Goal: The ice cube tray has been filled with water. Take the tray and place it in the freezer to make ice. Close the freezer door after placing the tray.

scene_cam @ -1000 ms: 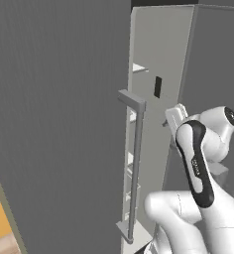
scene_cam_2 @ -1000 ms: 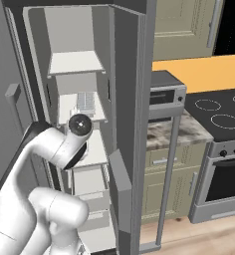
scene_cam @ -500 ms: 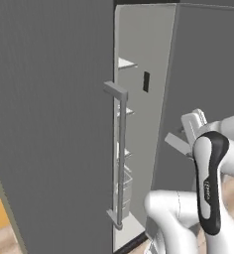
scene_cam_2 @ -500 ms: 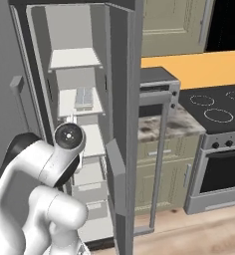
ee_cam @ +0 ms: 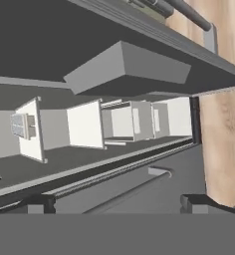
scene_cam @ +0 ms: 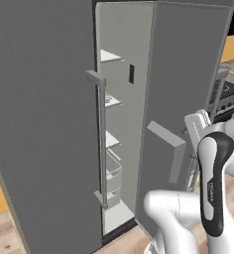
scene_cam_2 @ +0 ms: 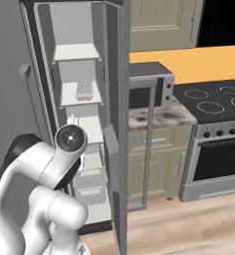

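Left base view: the freezer [scene_cam: 124, 149] stood partly open, its door [scene_cam: 44, 124] swung out at the right with the handle [scene_cam: 102, 144] on its edge.

Right base view: the tray [scene_cam_2: 83, 89] lay on the second shelf [scene_cam_2: 79, 99], near its front edge.

Hand view: the gripper [ee_cam: 114, 203] was spread wide, empty, facing the shelves; the tray [ee_cam: 21, 125] sat at far left.

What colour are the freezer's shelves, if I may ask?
White shelves, clearest in the right base view.
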